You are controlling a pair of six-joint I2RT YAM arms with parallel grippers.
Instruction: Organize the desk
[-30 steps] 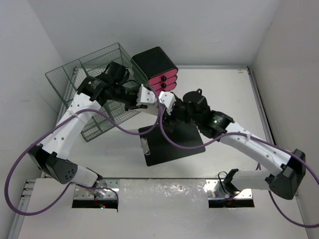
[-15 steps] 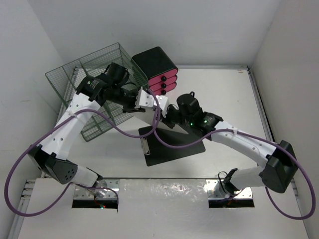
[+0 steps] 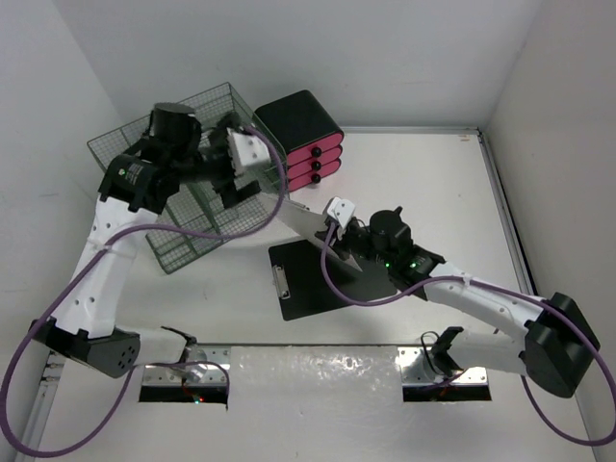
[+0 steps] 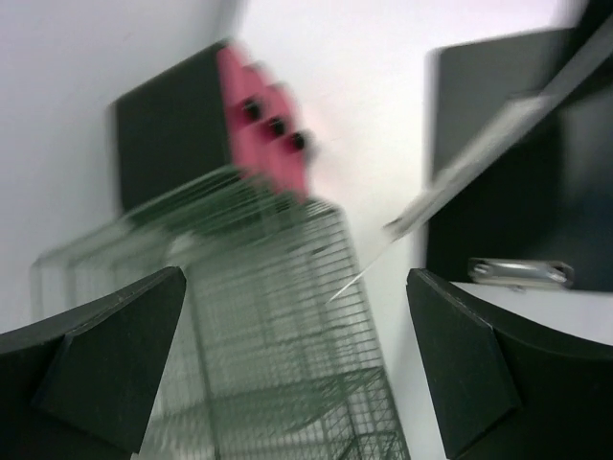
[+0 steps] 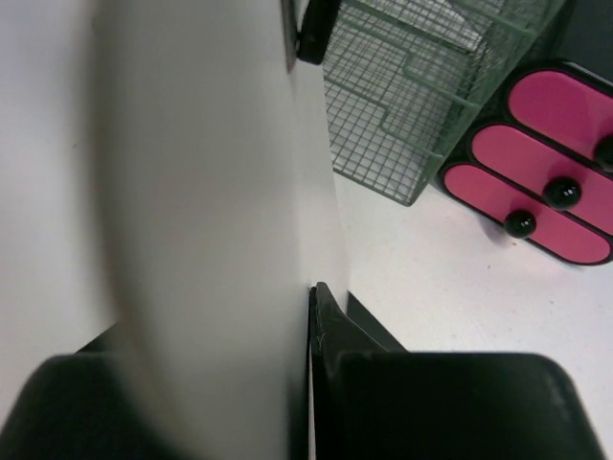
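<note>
The white desk carries a black clipboard near its middle. A white sheet of paper is held tilted above the clipboard, and my right gripper is shut on its lower end. In the right wrist view the paper fills the left side, pressed against a black finger. My left gripper hangs open over the green wire rack, apart from the paper, with nothing between its fingers. The left wrist view looks down on the rack, the paper's edge and the clipboard's clip.
A black box with pink drawers stands at the back beside the rack, also seen as the pink drawers. The rack sits at the desk's far left corner against the wall. Purple cables loop from both arms. Metal rails edge the desk.
My left gripper opened, let go of the paper and pulled back left to the rack. My right gripper shut on the paper and now holds it alone, a little lower.
</note>
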